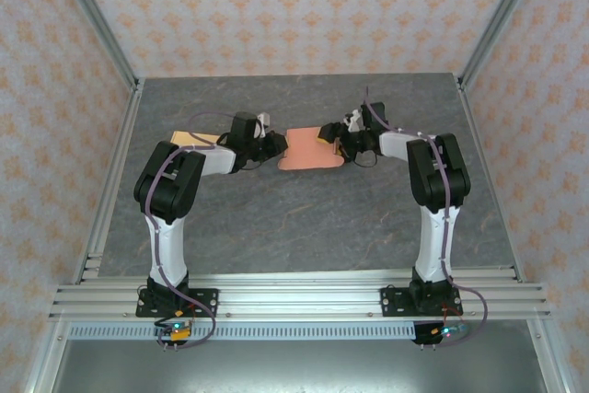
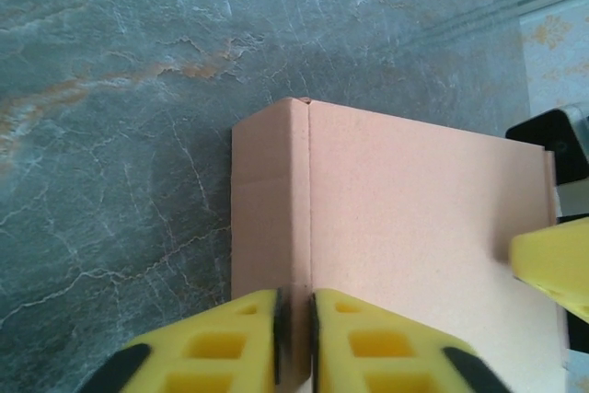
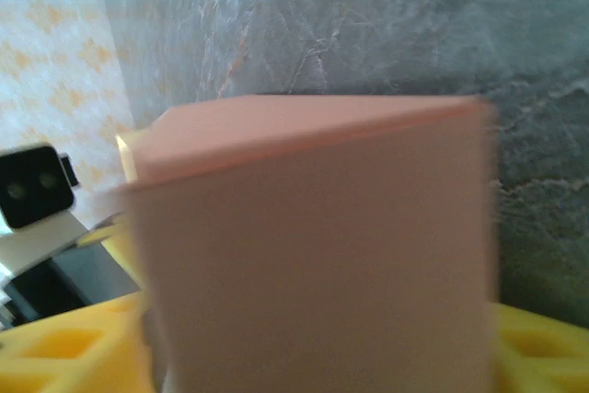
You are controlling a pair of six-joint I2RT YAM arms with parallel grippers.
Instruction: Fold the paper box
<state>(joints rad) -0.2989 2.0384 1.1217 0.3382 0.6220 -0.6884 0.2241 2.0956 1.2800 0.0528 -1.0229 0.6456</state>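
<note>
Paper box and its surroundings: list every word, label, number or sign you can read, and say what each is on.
No readable text.
paper box: plain pink card, no print or label on the faces shown.
wallpaper: repeated ornament only, no letters.
The right wrist view is blurred; nothing legible there.

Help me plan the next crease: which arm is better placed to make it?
Left, probably. The left gripper is pinched on the paper box right at its crease line, the narrow flap beside it. The right gripper has the box between its fingers, blurred, and looks better suited to steadying.
</note>
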